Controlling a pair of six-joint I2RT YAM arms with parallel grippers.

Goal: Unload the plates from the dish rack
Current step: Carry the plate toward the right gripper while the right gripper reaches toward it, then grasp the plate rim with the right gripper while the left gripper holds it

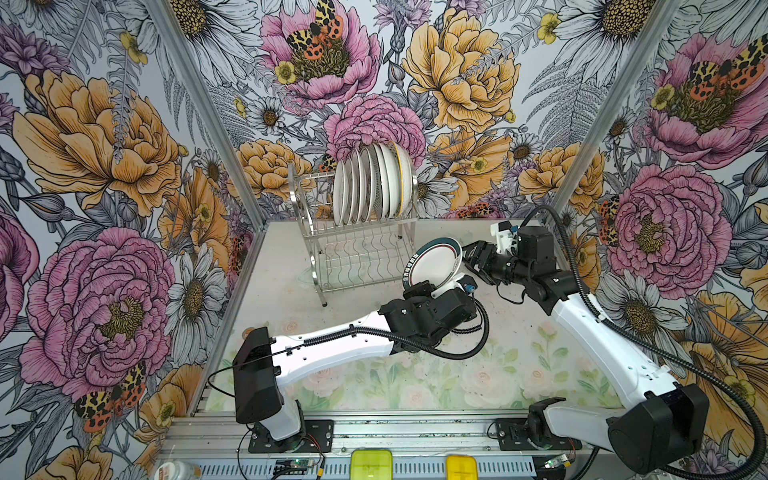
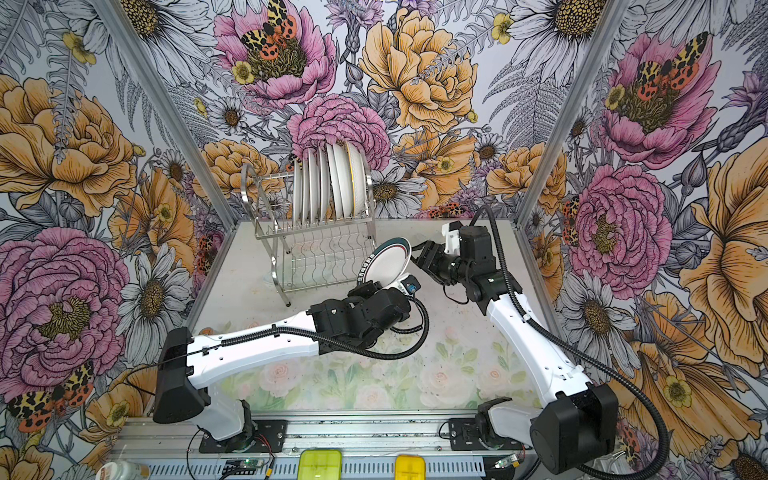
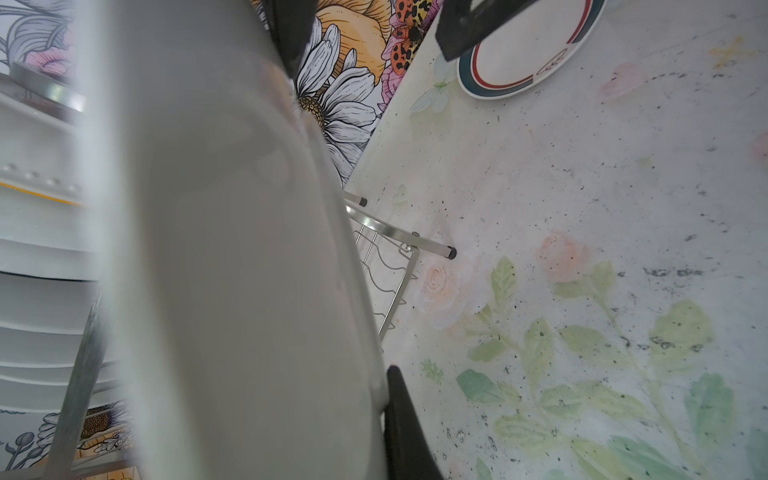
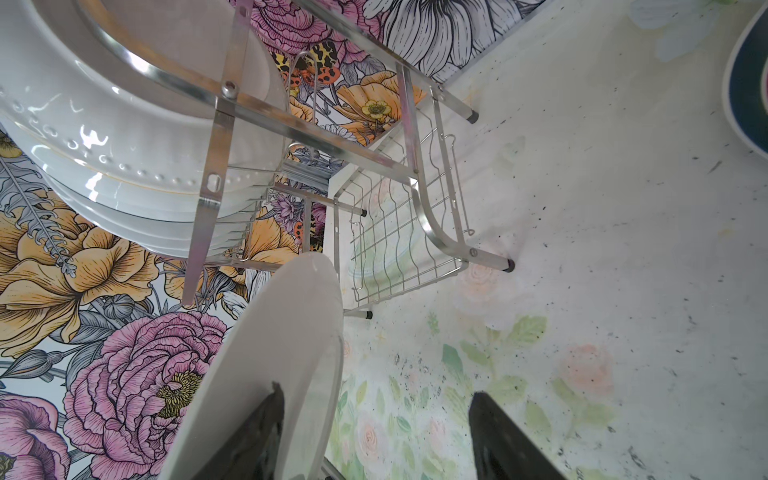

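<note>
Left gripper (image 1: 419, 287) clamps white plate (image 1: 434, 268), tilted, just right of dish rack (image 1: 357, 249); right gripper (image 1: 468, 257) farther right, jaws wide.

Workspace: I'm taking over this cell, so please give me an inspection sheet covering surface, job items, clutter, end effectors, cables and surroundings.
Surface: floral-print table, speckled with dark scuffs.
Job's things: plates stand upright in the dish rack's upper tier; a teal-rimmed plate lies flat on the table; the held plate is off the rack, tilted.
Clutter: yellow boxes and a jar at the front rail, off the table.
End effectors: left end effector shut on the held plate; right end effector open beside its rim.
Cables: black conduit along both arms.
Surroundings: flowered walls on three sides.
</note>
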